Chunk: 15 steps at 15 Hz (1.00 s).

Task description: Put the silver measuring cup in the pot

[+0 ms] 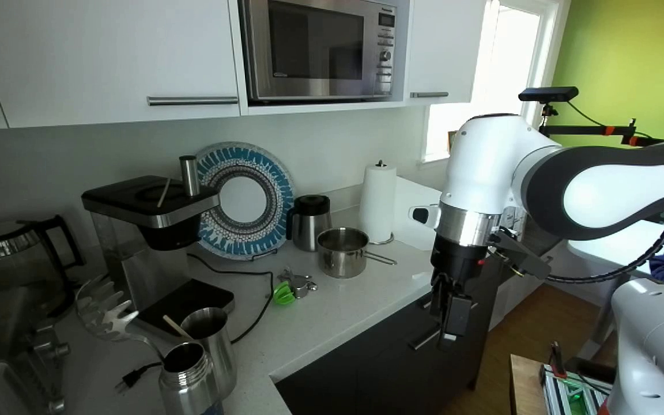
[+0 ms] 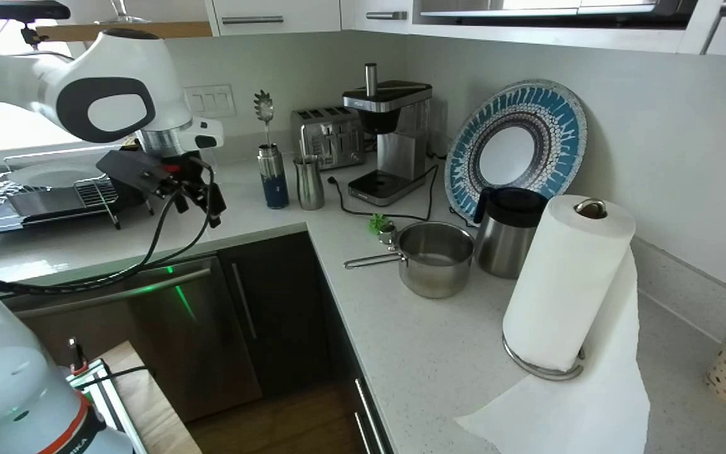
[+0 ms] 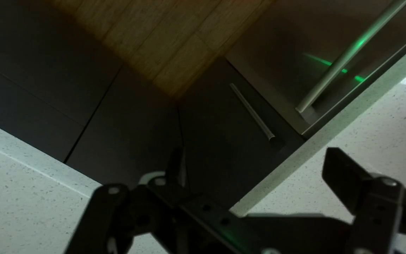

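The shiny steel pot (image 1: 340, 264) stands upright on the counter, with its wire handle toward the counter's front edge. It also shows in an exterior view (image 2: 432, 277); I see nothing in the visible part of its inside. A small silver measuring cup (image 1: 300, 286) lies beside it, by a bright green piece (image 1: 283, 293). The cup is partly hidden behind the pot's handle and rim in an exterior view (image 2: 388, 236). My gripper (image 3: 256, 158) is open with nothing between its fingers. It hangs above the floor by the counter's inner corner, apart from pot and cup, as an exterior view (image 2: 199, 211) shows.
A steel carafe with a black lid (image 1: 312, 227) and a paper towel roll (image 1: 378, 202) stand behind the pot. A coffee maker (image 2: 394, 145), its cord, a steel pitcher (image 2: 309, 183) and a utensil bottle (image 2: 273, 180) stand further along. A patterned plate (image 2: 514, 145) leans on the wall.
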Tool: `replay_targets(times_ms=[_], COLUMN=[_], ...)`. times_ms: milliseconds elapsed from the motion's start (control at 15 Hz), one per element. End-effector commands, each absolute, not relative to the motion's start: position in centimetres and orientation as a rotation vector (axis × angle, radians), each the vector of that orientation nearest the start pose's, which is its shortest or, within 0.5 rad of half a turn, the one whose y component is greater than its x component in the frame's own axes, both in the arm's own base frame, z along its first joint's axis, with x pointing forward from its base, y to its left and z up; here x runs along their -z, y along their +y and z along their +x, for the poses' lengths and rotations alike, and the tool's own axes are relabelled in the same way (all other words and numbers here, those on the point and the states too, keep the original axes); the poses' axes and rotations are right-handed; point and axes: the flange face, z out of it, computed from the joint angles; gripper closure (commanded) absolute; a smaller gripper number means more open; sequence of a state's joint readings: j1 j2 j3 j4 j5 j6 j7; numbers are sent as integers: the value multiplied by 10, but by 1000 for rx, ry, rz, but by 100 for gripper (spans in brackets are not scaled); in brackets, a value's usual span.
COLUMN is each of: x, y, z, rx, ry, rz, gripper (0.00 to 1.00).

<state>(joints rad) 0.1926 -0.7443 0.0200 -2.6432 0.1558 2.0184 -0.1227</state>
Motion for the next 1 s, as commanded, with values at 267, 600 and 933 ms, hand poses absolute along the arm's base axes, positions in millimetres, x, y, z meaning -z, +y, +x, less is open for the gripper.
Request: replay_targets(times_ms=[267,600,933], x=[-481,-505,-533], y=[80,47,-13], z=[328,354,408], rx=[170,446,866], ry=[-406,-339,-237], rz=[-2974,-3061,-3011], gripper=[0,0,0])
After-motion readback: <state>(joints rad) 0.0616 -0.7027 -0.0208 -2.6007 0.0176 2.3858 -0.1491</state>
